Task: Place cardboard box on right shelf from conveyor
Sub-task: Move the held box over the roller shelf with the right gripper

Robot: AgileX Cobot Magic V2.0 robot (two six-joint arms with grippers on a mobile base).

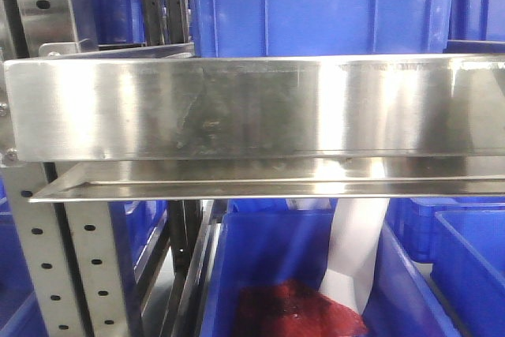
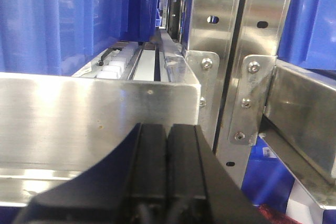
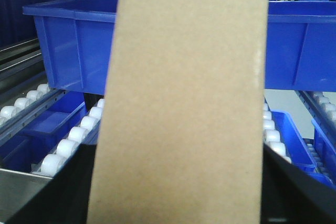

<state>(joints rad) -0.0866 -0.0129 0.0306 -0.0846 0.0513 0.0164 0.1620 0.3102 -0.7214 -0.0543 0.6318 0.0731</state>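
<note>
The cardboard box [image 3: 184, 93], plain tan and upright, fills the middle of the right wrist view. My right gripper [image 3: 178, 182] is shut on it, with a black finger [image 3: 58, 192] showing at each side. Behind the box lie white rollers [image 3: 68, 148] of the right shelf. The shelf's shiny steel front lip [image 1: 252, 108] spans the front view. My left gripper [image 2: 168, 127] is shut with nothing in it, just in front of a steel lip [image 2: 79, 114]. The conveyor is out of view.
A large blue bin [image 3: 73, 45] sits on the rollers behind the box, and another blue bin [image 1: 316, 5] stands above the lip. Grey perforated uprights [image 1: 87, 274] and bolted steel posts [image 2: 231, 51] flank the shelf. Below is a blue bin with a red item [image 1: 292, 309].
</note>
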